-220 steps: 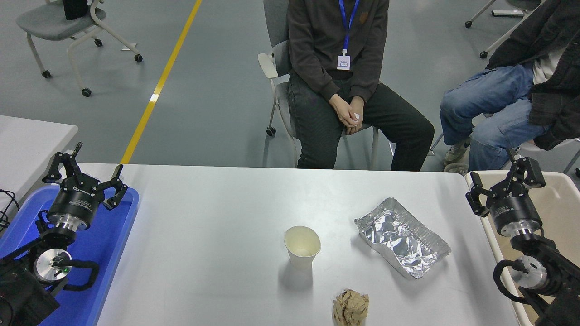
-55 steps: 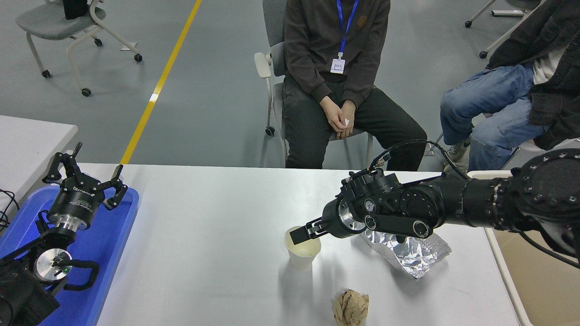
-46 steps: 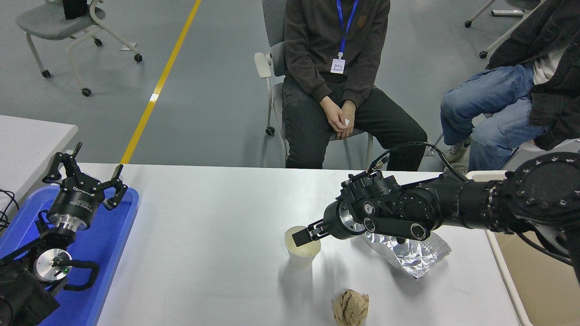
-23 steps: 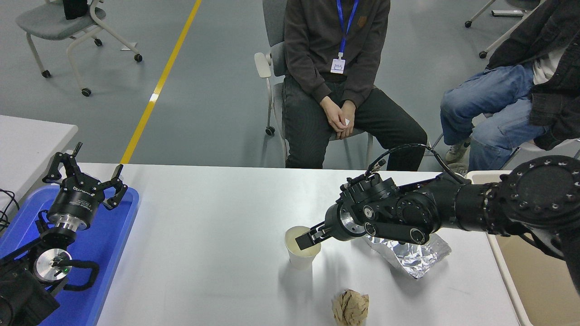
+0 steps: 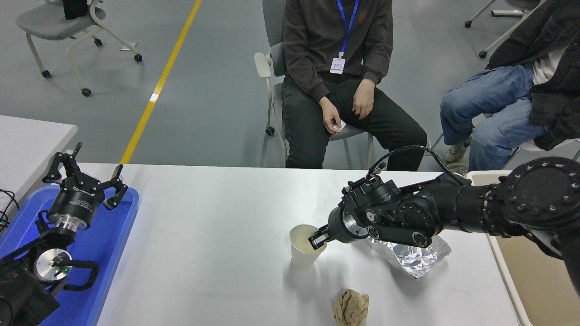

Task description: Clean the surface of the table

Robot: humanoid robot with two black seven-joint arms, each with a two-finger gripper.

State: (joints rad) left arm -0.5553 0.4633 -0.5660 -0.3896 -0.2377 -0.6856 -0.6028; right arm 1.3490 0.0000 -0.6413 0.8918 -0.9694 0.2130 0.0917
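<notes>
The table surface [image 5: 204,253] is a wide light grey-white top. On it stands a white paper cup [image 5: 302,253], tilted slightly to the right. My right gripper [image 5: 317,237] reaches in from the right and is shut on the cup's right rim, one finger inside the cup. Behind the arm lies a crumpled foil bag [image 5: 414,258], partly hidden by it. A crumpled brown paper ball [image 5: 350,308] sits near the front edge. My left gripper [image 5: 86,175] is parked at the lower left, open, over a blue tray [image 5: 108,244].
A beige bin [image 5: 534,280] stands off the table's right end. Two people sit at the far side, one behind the middle [image 5: 337,68] and one at the top right [image 5: 521,90]. A smaller table's corner [image 5: 27,140] shows at the left.
My right arm swung in from the right, lowered its fingers to the cup's rim and shut on it. The cup shifted slightly right and tilted. The seated person parted their hands.
</notes>
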